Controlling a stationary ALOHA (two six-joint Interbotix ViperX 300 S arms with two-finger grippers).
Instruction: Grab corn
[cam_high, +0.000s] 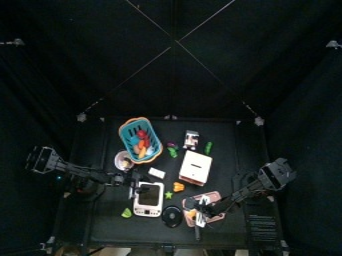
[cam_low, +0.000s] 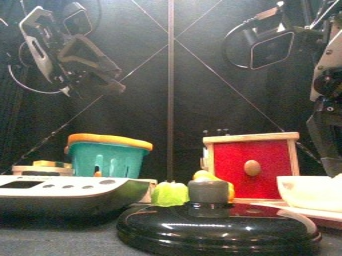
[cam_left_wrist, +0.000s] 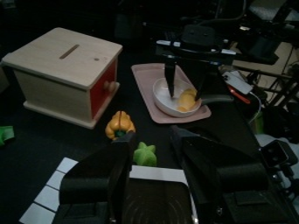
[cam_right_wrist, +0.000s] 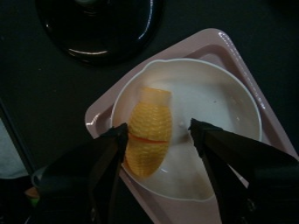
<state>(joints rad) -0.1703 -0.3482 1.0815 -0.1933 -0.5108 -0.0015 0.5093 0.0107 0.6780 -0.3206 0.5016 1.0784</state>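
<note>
Top view: no writing is reading clearly anywhere. My right gripper (cam_high: 203, 215) is hanging over the pink tray (cam_high: 211, 205) at the table's front right; the teal basket (cam_high: 139, 140) with orange rim is sitting back left, contents too small to tell.

Front view: the red-fronted wooden box (cam_low: 251, 165) is standing right of centre, a black lid (cam_low: 217, 226) lying in front, the white bowl (cam_low: 317, 192) at the right edge.

Left wrist view: my left gripper (cam_left_wrist: 149, 179) is hovering apart, jaws spread, holding nothing.

Right wrist view: the corn (cam_right_wrist: 149, 128) is lying in the white bowl on the pink tray, and my right jaws are standing wide open either side of it, not gripping it.
</note>
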